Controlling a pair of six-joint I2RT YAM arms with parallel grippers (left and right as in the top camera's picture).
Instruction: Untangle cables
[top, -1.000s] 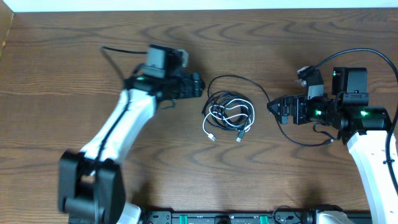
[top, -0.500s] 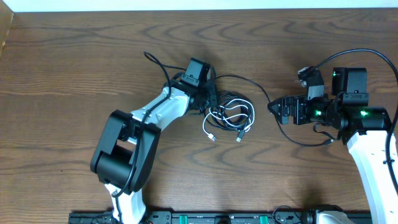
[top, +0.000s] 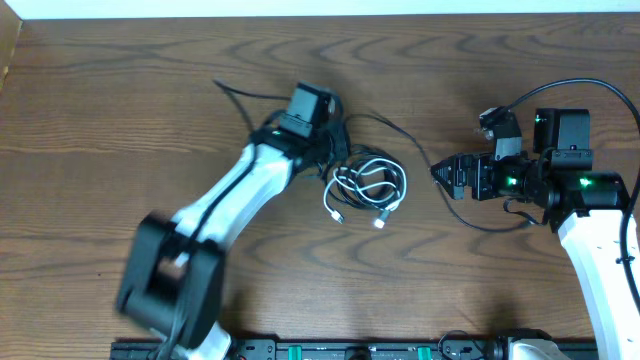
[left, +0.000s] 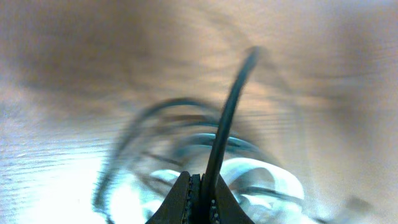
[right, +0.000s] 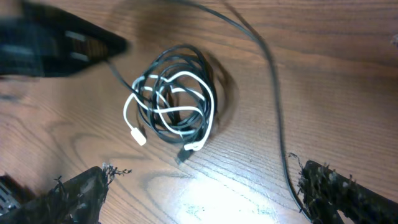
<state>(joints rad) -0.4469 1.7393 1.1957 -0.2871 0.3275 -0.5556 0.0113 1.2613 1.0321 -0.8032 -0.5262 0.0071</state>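
overhead, cables (top: 368, 185): black and white loops bunched up mid-frame on the bench (top: 120, 90)
overhead, left gripper (top: 335, 152): moving above the bundle's upper-left edge
overhead, right gripper (top: 438, 172): off to the right of the bundle, not touching it
left wrist: pretty blurry, jaws pressed together and clamped on a black cable (left: 227, 118) running up-frame
right wrist: jaws wide apart in the bottom corners, gripping nothing; tangle sits centre-left, white cable (right: 137, 135) plug poking out lower left
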